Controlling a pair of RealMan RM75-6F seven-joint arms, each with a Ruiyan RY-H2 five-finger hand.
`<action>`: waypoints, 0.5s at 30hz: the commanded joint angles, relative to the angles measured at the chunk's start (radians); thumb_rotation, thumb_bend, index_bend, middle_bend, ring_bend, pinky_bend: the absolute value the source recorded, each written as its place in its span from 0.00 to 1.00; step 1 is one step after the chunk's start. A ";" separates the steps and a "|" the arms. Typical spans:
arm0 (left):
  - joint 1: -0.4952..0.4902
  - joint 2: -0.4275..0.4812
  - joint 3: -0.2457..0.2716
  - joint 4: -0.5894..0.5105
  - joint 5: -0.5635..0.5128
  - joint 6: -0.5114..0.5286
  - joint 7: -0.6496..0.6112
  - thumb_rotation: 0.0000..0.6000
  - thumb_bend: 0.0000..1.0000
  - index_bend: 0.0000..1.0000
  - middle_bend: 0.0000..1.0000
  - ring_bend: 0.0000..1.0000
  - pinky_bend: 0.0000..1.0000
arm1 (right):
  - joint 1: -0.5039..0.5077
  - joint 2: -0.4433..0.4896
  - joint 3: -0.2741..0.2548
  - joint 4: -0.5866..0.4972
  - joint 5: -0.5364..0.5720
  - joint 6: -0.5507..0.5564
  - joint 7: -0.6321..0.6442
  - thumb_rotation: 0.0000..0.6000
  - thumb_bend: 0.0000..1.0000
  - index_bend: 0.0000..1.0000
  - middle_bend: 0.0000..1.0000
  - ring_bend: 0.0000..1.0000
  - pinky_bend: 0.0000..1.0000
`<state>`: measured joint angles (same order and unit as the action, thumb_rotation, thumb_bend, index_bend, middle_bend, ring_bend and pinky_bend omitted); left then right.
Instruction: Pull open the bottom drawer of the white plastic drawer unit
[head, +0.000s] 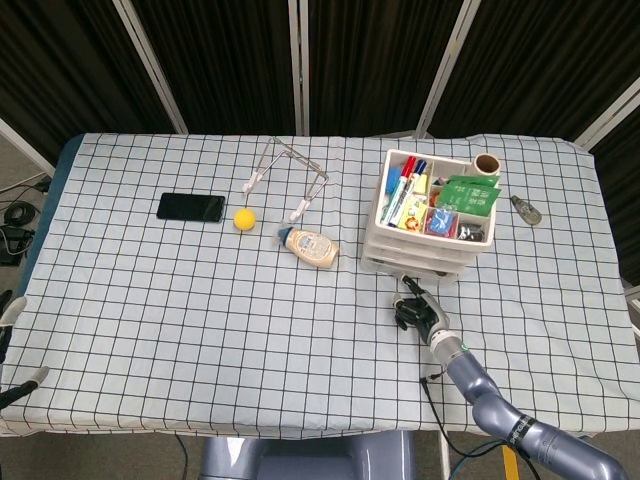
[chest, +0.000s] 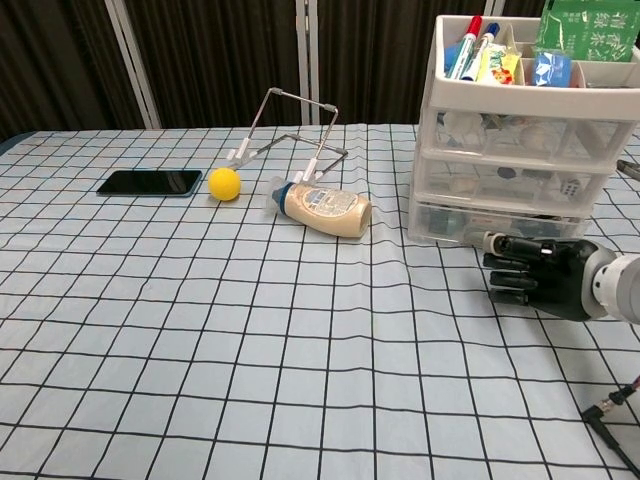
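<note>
On the table's right half, well back from the near edge, stands the drawer unit (head: 425, 225), its top tray crammed with markers and a green packet whose print is too small to read. Open checked cloth (head: 200, 330) lies in front of it and to its left, all the way to the near edge. The right hand (chest: 535, 272) hovers above the cloth at the unit's front, fingers (chest: 505, 268) curled in a row toward the bottom drawer (chest: 500, 222); the topmost fingertip reaches the drawer's lower lip, but whether it hooks the pull or only touches it I cannot tell. The left hand's fingers show at the left edge of the head view. A black cable (head: 432, 395) trails on the cloth near the right arm's wrist. Left of the unit lie a bottle (chest: 325, 207), a yellow ball (chest: 224, 183), a phone (chest: 150, 182) and a wire stand (chest: 290, 130); the bottle's label is unreadable.
</note>
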<state>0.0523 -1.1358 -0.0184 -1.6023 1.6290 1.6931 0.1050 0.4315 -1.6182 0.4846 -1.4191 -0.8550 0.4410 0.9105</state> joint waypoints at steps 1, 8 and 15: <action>0.001 -0.001 0.002 -0.001 0.003 0.001 0.003 1.00 0.00 0.00 0.00 0.00 0.00 | -0.010 0.006 -0.002 -0.014 -0.010 -0.003 0.000 1.00 0.57 0.21 0.96 0.99 0.88; 0.004 0.002 0.007 -0.005 0.016 0.009 0.010 1.00 0.00 0.00 0.00 0.00 0.00 | -0.049 0.022 -0.018 -0.057 -0.050 -0.016 0.004 1.00 0.57 0.22 0.96 0.99 0.88; 0.007 0.003 0.011 -0.007 0.027 0.016 0.009 1.00 0.00 0.00 0.00 0.00 0.00 | -0.095 0.042 -0.030 -0.112 -0.116 -0.023 0.015 1.00 0.57 0.23 0.96 0.99 0.88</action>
<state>0.0586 -1.1329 -0.0073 -1.6087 1.6554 1.7090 0.1142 0.3466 -1.5822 0.4575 -1.5194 -0.9576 0.4200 0.9225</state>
